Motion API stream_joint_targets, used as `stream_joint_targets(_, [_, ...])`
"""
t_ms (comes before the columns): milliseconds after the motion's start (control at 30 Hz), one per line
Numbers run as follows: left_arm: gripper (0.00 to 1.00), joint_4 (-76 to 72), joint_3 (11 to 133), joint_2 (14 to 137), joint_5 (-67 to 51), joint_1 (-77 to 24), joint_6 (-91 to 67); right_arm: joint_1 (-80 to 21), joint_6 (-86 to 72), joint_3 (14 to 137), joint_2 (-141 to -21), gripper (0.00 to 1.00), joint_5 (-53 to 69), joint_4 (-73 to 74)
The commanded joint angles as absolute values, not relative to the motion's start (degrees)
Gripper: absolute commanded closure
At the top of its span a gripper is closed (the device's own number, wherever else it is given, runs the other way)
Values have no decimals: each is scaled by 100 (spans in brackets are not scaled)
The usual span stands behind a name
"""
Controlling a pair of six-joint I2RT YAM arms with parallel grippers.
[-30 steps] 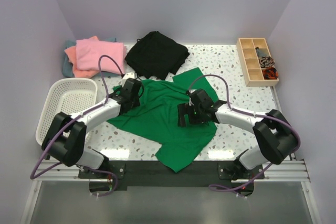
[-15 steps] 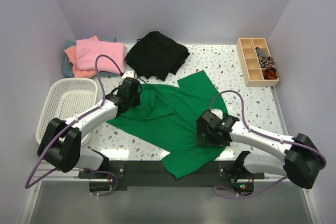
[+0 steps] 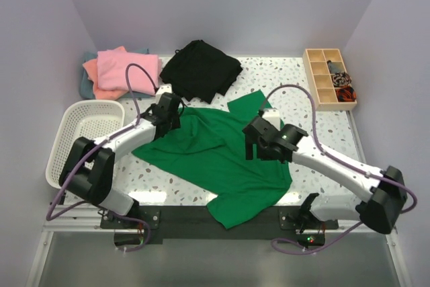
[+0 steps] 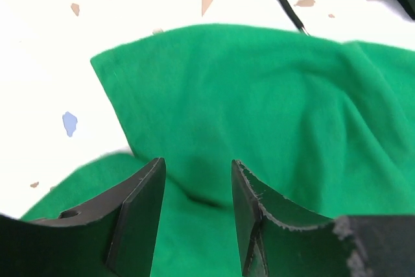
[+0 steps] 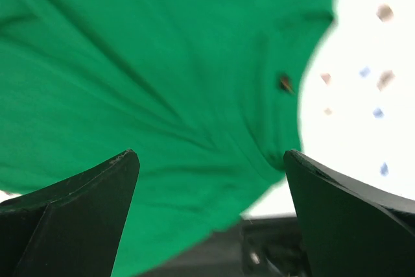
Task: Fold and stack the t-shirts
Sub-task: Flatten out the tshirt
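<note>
While the green shirt (image 3: 215, 159) lies rumpled across the middle of the table (image 3: 302, 99), reaching down to the near edge, no fold has been made in it. The left gripper (image 3: 168, 107) sits low at the shirt's far left part. Its jaws are a little apart, with cloth under the gap and nothing pinched. The right gripper (image 3: 252, 142) hangs over the shirt's right side with jaws very wide, holding nothing.

I think the step is laying the shirt flat. Next, each gripper should nip an edge and pull it straight.

The table is white with little coloured specks. A basket (image 3: 67, 126) sits at the left edge. A pile (image 3: 124, 72) of pink, orange and teal shirts lies in the far left corner. A black cloth (image 3: 200, 68) lies by the far edge, and a wooden box (image 3: 310, 78) near the far right corner. The walls (image 3: 222, 5) are pale purple.
</note>
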State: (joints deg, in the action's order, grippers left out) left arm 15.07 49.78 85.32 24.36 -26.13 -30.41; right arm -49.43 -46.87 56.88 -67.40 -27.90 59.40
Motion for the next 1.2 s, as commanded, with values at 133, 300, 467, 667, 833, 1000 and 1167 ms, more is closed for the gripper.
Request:
stream_joint_targets(133, [49,985,5599,9369,2786,-2215,-2953,-4922,-3524,5863,-8251,1,-1120,3341])
stream_joint_targets(300, [49,696,5625,9798,2708,-2039,-2909,-4975,-3621,5152,-8499,1,-194,2551])
stream_joint_targets(467, [49,221,5634,10168,2453,-1820,-2786,-5010,-3656,4537,-8534,1,165,2320])
stream_joint_targets(667, [50,-280,5625,10651,1935,-1346,-2751,-5019,-4024,3773,-8508,1,237,2540])
stream_joint_targets(833, [52,-344,6123,10986,1521,-1081,-2506,-5097,-4569,3095,-8306,1,18,2847])
stream_joint_targets(1000, [53,174,6898,11408,1573,-985,-2294,-5264,-4869,2716,-7849,1,-175,3540])
stream_joint_targets(1167, [53,316,7716,11838,1292,-861,-2145,-5335,-5027,2427,-7296,1,-36,3850])
